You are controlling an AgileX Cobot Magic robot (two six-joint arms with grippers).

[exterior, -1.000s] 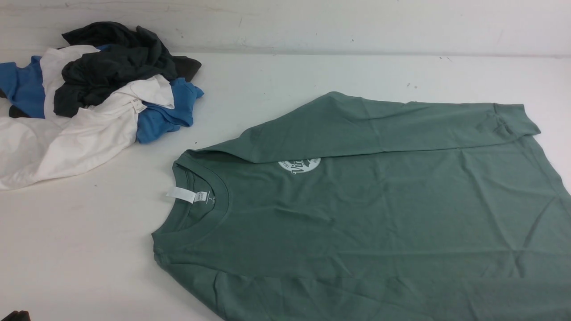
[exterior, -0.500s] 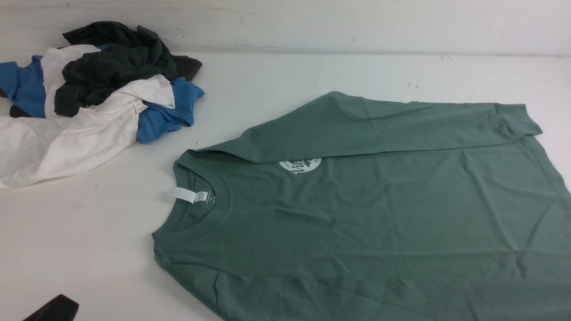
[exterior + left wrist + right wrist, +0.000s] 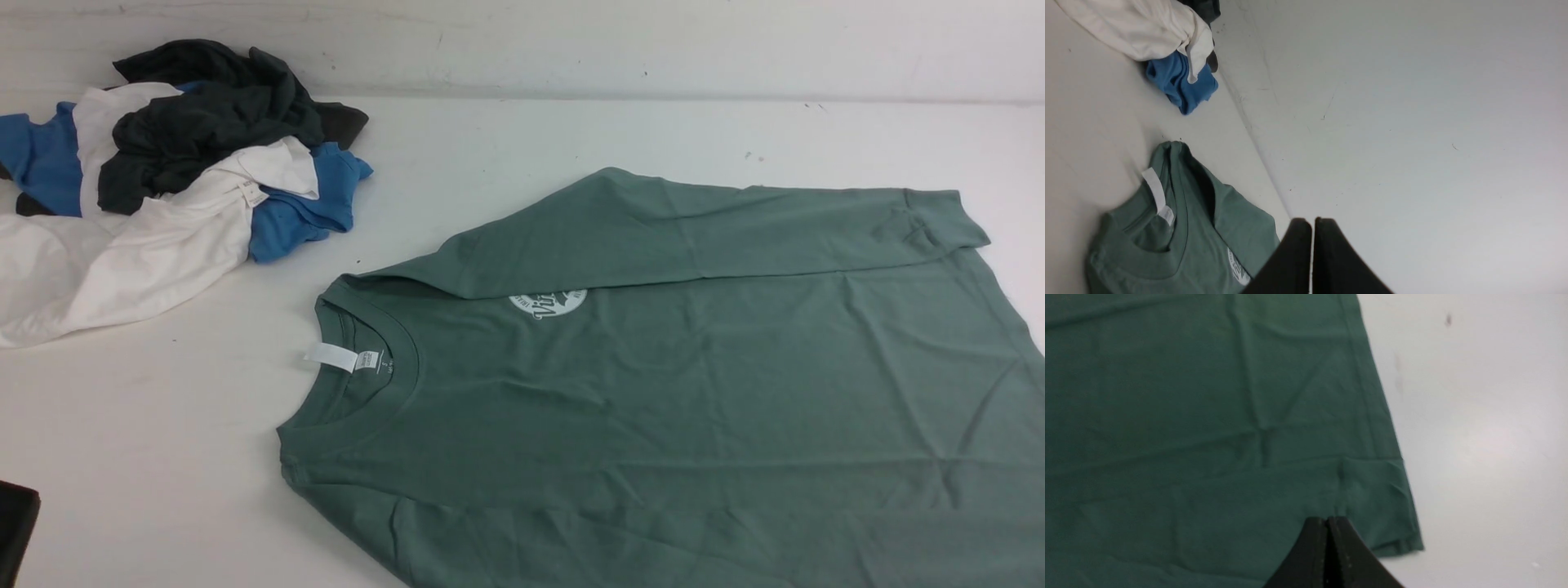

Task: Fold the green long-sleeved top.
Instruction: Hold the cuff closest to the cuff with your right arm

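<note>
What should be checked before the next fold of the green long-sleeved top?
1. Sage-green long-sleeved cotton top lies flat on white table: ok.
2. Far sleeve folded across chest: ok.
3. Near sleeve folded: cannot tell, at frame edge.
4. Pile of white, blue and dark grey garments apart from top: ok.
5. Left end effector open for grasping: not ok, shut.
6. Right end effector open: not ok, shut.
</note>
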